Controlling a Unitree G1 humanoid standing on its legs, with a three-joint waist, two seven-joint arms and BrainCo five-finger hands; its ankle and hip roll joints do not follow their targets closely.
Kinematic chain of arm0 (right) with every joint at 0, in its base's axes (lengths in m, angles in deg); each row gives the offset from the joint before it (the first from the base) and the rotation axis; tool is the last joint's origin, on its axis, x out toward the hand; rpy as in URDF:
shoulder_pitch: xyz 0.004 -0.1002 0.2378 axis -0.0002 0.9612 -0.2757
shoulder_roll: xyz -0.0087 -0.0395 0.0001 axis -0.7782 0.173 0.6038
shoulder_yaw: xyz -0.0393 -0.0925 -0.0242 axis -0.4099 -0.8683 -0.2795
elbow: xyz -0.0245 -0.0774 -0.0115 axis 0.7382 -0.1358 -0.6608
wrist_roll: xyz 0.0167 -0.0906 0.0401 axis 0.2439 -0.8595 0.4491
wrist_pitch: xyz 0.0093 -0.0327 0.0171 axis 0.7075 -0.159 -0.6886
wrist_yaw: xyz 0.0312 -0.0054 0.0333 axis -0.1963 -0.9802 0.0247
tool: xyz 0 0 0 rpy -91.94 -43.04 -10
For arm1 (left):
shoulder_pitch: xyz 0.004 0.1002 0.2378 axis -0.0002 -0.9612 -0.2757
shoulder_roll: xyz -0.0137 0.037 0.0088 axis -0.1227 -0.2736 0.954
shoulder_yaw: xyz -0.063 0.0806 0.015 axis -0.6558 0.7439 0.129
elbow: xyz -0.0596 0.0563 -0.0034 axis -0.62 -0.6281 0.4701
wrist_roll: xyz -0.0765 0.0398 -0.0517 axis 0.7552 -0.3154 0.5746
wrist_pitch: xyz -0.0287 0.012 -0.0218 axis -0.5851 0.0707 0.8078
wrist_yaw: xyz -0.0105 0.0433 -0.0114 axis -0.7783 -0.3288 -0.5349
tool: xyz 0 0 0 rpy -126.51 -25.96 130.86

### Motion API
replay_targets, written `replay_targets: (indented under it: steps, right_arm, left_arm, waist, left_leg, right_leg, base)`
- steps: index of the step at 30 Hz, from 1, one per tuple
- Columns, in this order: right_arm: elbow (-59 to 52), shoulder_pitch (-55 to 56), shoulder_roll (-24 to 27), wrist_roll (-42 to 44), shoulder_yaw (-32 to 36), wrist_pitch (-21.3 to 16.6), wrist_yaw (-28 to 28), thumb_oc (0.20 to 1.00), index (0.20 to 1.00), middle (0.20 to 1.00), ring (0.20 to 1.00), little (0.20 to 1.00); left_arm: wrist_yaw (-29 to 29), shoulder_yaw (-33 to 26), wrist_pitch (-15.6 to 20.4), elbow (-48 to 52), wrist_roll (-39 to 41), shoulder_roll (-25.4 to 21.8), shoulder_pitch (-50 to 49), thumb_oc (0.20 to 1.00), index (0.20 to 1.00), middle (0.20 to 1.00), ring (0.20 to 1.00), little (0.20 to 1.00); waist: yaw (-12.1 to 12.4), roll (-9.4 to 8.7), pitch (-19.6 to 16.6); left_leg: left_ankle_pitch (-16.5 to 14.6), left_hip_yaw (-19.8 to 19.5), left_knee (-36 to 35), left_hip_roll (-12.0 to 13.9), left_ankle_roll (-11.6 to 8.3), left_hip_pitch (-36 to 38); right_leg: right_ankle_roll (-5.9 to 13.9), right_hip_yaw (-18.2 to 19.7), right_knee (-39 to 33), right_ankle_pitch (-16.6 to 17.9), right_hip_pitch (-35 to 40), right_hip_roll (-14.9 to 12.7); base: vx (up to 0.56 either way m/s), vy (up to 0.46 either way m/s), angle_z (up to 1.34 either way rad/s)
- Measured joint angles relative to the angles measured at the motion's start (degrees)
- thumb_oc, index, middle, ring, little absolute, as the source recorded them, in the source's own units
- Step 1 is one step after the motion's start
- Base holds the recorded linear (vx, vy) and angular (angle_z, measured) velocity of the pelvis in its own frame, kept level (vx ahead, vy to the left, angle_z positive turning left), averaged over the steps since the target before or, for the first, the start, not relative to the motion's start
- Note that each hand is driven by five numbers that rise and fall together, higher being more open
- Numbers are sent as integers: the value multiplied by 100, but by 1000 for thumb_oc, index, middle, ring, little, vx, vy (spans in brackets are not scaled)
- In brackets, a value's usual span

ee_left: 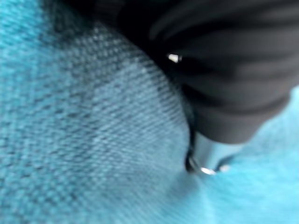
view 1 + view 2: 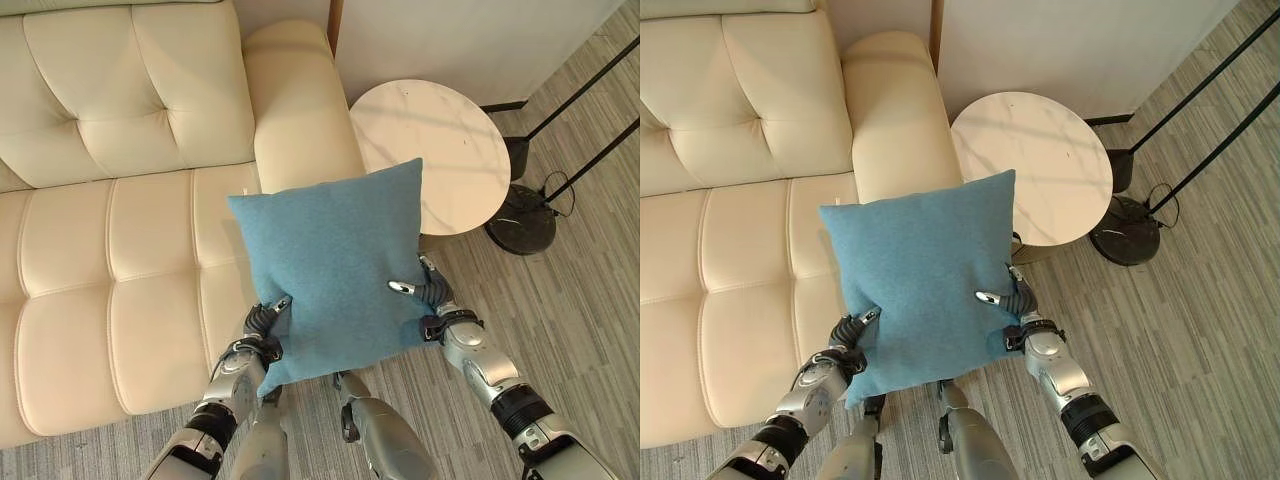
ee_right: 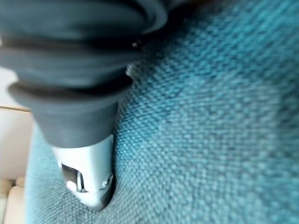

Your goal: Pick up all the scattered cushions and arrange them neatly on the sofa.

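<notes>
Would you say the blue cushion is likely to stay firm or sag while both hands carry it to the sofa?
The blue cushion probably gives: the right hand and left hand dent its lower edges. It keeps its square shape aloft, so likely light and springy. Its woven cover looks grippy, so slipping seems unlikely.

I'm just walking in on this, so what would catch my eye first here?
A square blue fabric cushion held up between the left hand and right hand, thumbs pinching its lower edges. Behind it lies a cream tufted leather sofa; a round white side table stands beside the sofa's arm.
</notes>
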Motion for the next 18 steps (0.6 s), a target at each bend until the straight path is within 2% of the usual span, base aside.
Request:
replay_targets:
  steps: [1, 2, 3, 8, 18]
  right_arm:
    - [254, -69, -98, 4, 16, -26, -5, 1000, 1000, 1000, 1000, 1000]
    - [326, -77, -113, 5, 25, -48, -5, 689, 689, 689, 689, 689]
    - [319, -78, -109, 5, 26, -60, -7, 200, 200, 200, 200, 200]
    - [621, -125, -344, 579, 219, -444, 6, 200, 200, 200, 200, 200]
    - [370, -66, -306, 1119, 256, -701, 125, 200, 200, 200, 200, 200]
  left_arm:
    - [-101, 21, 14, 18, 164, 11, 7, 200, 200, 200, 200, 200]
    - [-135, 24, 39, 24, 184, 19, 7, 200, 200, 200, 200, 200]
    - [-143, 30, 49, 24, 242, 20, 14, 200, 200, 200, 200, 200]
    - [-157, 218, 214, 53, 473, 41, 84, 200, 200, 200, 200, 200]
    - [-135, 253, 321, 778, 518, 12, -167, 200, 200, 200, 200, 200]
  waist:
    - [14, 1, 3]
    - [14, 1, 3]
    - [14, 0, 4]
    - [31, 19, 83]
    - [44, 207, 219]
  left_leg:
    - [-1, -21, 1, -5, 0, 3]
    - [0, -34, 1, -9, 0, 3]
    - [0, -44, 2, -12, 1, 6]
    - [-4, -117, 16, -34, -6, -4]
    - [4, -132, 17, -45, 4, -1]
  right_leg:
    - [7, -15, 0, -7, 10, -9]
    - [10, -23, 0, -10, 14, -14]
    - [11, -28, 0, -10, 22, -18]
    - [38, -119, 0, -84, 50, -52]
    - [-15, -142, 0, -44, 63, -66]
  base:
    - [-22, -8, 7]
    - [-28, -7, 7]
    - [-35, -6, 10]
    - [-7, 2, 7]
    - [-6, 39, 0]
